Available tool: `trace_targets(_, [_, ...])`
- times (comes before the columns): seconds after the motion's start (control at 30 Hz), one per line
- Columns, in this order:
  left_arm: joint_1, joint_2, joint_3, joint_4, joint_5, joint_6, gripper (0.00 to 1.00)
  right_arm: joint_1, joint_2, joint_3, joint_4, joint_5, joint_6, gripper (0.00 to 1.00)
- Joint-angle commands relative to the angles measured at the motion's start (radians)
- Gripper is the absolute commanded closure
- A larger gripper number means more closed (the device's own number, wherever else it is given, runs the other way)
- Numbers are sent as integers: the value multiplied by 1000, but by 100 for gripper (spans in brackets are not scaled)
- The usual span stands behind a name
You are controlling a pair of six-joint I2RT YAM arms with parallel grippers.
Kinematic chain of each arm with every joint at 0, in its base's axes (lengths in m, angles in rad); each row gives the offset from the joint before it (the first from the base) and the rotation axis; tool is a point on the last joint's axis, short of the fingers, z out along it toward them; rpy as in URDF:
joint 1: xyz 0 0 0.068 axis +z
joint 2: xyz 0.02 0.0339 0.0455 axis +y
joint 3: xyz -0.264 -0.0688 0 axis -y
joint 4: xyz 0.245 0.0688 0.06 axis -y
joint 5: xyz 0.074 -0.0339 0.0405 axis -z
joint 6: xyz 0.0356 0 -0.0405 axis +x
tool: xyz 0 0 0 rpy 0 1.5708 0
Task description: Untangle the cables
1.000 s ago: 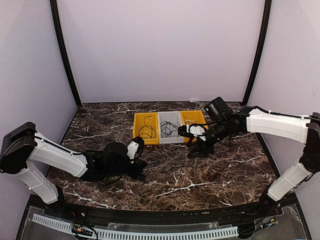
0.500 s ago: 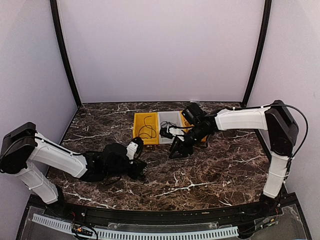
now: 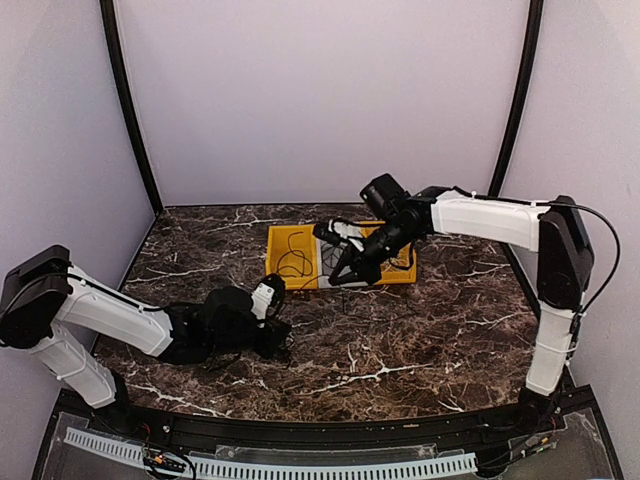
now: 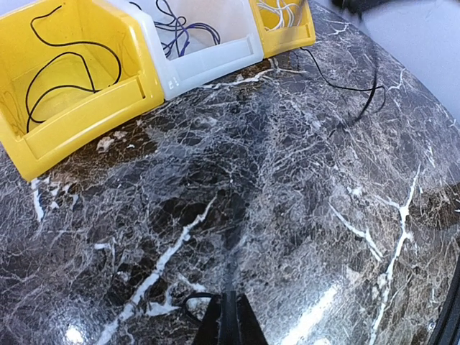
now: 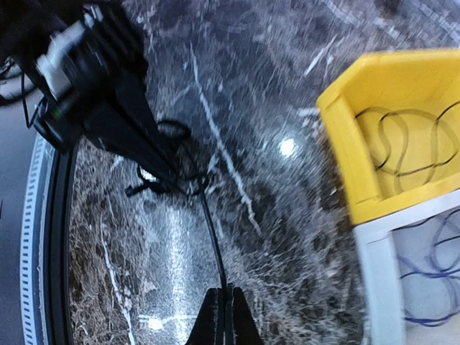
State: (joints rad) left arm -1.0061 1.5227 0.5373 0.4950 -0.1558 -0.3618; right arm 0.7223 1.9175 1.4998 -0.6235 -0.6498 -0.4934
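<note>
A thin black cable runs taut from my right gripper, which is shut on it, to a small tangle at my left gripper. My left gripper lies low on the marble, shut on the same cable, with a small loop beside its tip. In the top view the right gripper hangs in front of the bins and the left gripper sits near the table's middle. Another black cable lies in the left yellow bin. A white cable shows in the right yellow bin.
A white bin between the two yellow ones holds a dark bluish cord. A thin black cord trails over the marble beside the right yellow bin. The right arm reaches across above the bins.
My right arm swung left across the bins and its gripper went from open to shut on the black cable. The left arm stayed put.
</note>
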Motion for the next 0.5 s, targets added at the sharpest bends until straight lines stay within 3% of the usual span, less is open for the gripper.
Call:
trace_targets(0.0, [2,-40,-30,-56,-37,31,100,-57,-199,244,-118,-94,-1,100])
trace_targets(0.2, [3,-13,-79,-61,-50,6,99,-120,-327,437,-75,-160,81,100])
trace_targets(0.47, [3,-21,-148,-34,-34,-67,96,-119,-213,751,-25,-168,150,100])
